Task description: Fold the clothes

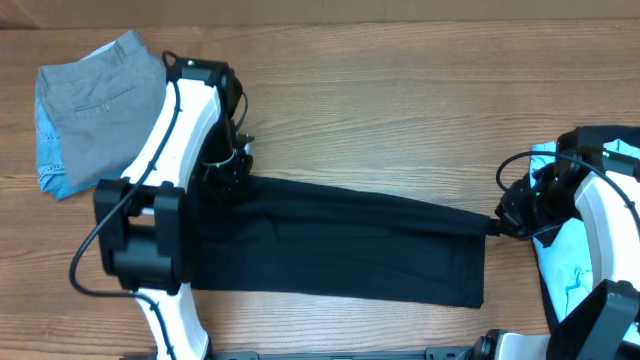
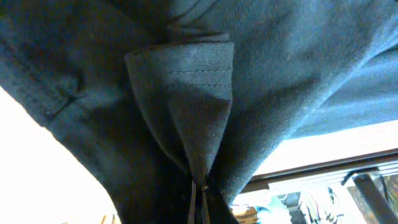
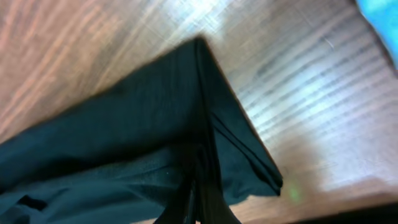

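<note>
- Presently the black T-shirt (image 1: pixel 340 240) lies across the middle of the wooden table (image 1: pixel 400 90). It forms a long dark band that slants slightly downward to the right in the overhead view.
- Left gripper (image 1: pixel 233 165) is clenched on the band's upper left corner. The left wrist view shows a bunched cone of dark cloth, with a stitched hem line, pinched between the closed jaws.
- Right gripper (image 1: pixel 500 224) is clamped on the band's upper right corner. The right wrist view shows the fabric tapering to a point over the wood grain, with folded layers nipped at the fingers.
- Light blue T-shirt (image 1: pixel 572 272) sits at the right edge, partly beneath the right arm and just beyond the black shirt's end.
- Grey trousers (image 1: pixel 100 105) lie folded, back pocket up, at the far left corner on top of a blue patterned cloth (image 1: pixel 48 165).
- Left arm's upper link passes just beside the trousers.
</note>
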Robot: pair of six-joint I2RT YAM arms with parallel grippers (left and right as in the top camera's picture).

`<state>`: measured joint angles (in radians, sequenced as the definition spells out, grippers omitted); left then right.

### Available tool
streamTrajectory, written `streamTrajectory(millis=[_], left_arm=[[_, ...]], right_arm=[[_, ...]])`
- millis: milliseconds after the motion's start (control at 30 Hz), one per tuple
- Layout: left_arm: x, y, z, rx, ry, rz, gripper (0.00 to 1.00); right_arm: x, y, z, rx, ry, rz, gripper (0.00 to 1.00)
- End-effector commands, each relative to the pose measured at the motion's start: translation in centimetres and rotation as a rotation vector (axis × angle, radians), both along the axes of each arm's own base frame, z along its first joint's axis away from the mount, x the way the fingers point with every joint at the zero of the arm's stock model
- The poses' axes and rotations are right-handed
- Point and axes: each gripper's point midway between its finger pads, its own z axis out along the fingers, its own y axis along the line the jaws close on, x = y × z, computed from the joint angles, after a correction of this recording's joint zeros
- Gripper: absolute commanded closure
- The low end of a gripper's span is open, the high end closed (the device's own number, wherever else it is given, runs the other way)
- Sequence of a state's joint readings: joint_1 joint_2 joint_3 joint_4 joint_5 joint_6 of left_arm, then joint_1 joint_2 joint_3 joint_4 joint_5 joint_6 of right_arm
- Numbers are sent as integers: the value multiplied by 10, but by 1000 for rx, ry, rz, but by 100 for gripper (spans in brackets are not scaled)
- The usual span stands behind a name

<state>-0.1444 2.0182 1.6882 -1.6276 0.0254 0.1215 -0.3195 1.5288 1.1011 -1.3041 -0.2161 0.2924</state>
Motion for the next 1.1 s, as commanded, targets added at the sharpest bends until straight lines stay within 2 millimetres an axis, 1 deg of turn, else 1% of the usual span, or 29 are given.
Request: streamTrajectory(millis=[0,100,167,267,367,433,600,767,800,833,867,900,1000,1067], left_arm=[[-18,1,16,-4,-54,20,96],[-31,4,11,10,-50,29,95],[-38,6,6,18,-43,38,94],[-44,6,-1,24,-26,48,92],[-49,7,-5,30,-10,52,90],[-50,8,-6,33,-5,54,86],[-52,8,-6,36,0,57,72],[-51,8,-6,35,-4,57,63],[-50,8,-6,35,-5,57,62],[-50,8,-6,35,-5,57,62],[-50,8,-6,35,-6,57,61],[-50,8,-6,35,-6,57,61],[-50,8,-6,36,-7,56,61],[-50,9,-6,41,-8,54,60]], right_arm=[[-8,-6,4,-39,21,7,96],[-16,-5,3,-39,53,8,96],[-23,-4,-2,-35,79,9,96],[-31,-1,-10,-27,104,5,96],[-31,-1,-11,-29,113,-24,96],[-33,0,-11,-28,125,-46,96],[-39,2,-9,-24,166,-101,96],[-45,14,-5,37,199,-135,96],[-48,15,-4,38,215,-146,79],[-51,15,-3,40,228,-150,71],[-52,16,-3,40,234,-149,66],[-53,16,-3,41,240,-149,55],[-56,17,-2,43,250,-150,43],[-51,15,-4,37,228,-149,41]])
